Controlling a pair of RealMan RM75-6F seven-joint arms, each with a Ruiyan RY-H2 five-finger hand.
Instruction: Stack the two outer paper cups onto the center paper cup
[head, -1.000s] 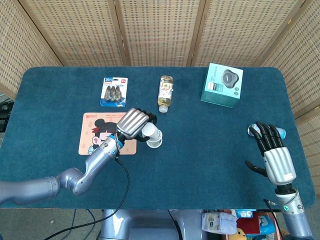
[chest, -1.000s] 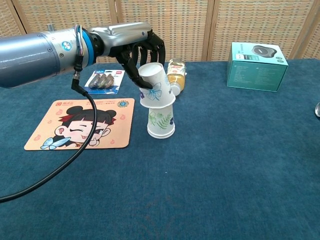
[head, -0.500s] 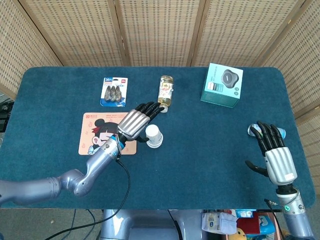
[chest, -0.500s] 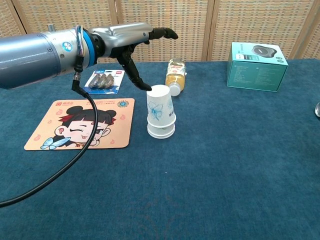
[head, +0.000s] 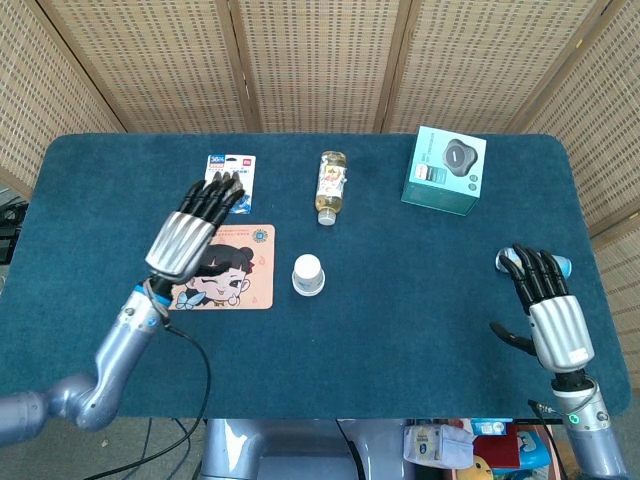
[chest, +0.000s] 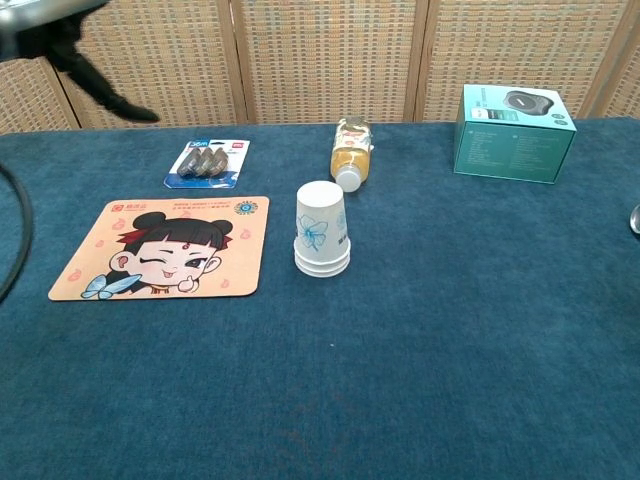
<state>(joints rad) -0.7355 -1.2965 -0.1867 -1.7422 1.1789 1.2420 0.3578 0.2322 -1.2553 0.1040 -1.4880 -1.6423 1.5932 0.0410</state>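
Plainly, the left robot hand hangs empty with its fingers spread flat, above the cartoon mat and just short of the blue blister pack. To its right, apart from it, the paper cup stack stands upside down on the tabletop, nested and upright. The right robot hand lies far off to the stack's other side, fingers splayed, apparently holding nothing; something pale blue shows under its fingertips, too hidden to name. Risk is small now: a careless sweep of the left arm back toward centre could clip the light stack and topple it against the bottle lying beyond. The teal box sits well clear.
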